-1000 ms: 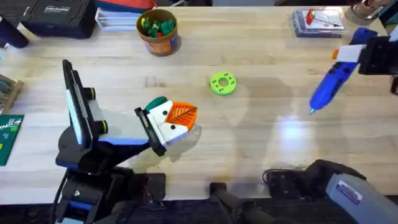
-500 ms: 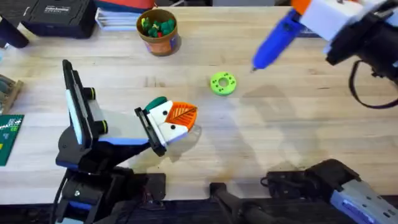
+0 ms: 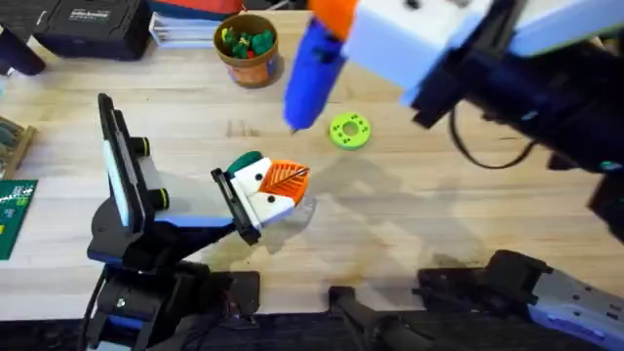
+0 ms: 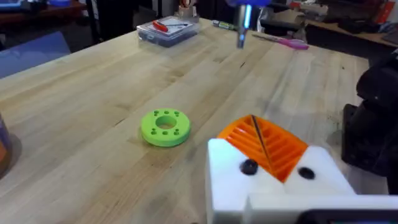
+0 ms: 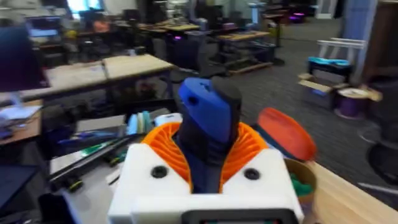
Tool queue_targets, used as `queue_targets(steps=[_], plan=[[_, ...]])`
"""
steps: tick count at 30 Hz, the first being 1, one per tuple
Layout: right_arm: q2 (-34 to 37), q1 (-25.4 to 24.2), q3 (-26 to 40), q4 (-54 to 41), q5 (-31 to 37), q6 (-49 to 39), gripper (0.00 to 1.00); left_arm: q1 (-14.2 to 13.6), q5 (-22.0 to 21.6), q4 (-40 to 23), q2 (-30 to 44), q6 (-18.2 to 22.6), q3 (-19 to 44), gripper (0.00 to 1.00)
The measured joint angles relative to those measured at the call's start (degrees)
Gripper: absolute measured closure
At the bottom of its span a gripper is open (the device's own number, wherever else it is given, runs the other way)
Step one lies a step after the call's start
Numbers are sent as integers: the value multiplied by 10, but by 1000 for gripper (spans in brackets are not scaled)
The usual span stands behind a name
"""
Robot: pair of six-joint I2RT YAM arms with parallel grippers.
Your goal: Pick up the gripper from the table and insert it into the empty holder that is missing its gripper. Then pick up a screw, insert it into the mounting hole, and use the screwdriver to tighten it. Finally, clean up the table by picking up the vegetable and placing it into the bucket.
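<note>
Blue screwdriver (image 3: 310, 70), clamped in my right end effector (image 3: 336, 29), hung tip-down over the table (image 3: 439, 224) to reach the holder (image 3: 265, 200) on my left end effector (image 3: 255, 190).

- Bucket (image 3: 248, 49) at the table's (image 3: 409, 234) far edge, left of centre; toy pieces inside.
- Round disc (image 3: 349, 131) mid-table, nearer than the bucket and to its right.
- Left gripper (image 3: 265, 192) low over the table, nearer than the disc and to its left.
- Screwdriver (image 3: 314, 64) above the table between bucket and disc, tip down, held by the right gripper (image 3: 336, 19).
- Clear box (image 4: 168, 31) on the far right part of the table.
</note>
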Motion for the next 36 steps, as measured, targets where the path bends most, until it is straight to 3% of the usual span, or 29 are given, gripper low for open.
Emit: queue_targets(steps=[7,13,36], plan=[[58,44,0,66,-85,-36,837,0,0,0,0,0,0,992],[92,57,0,72,-118,-49,841,0,0,0,0,0,0,992],[118,59,0,71,-134,-69,855,0,0,0,0,0,0,992]])
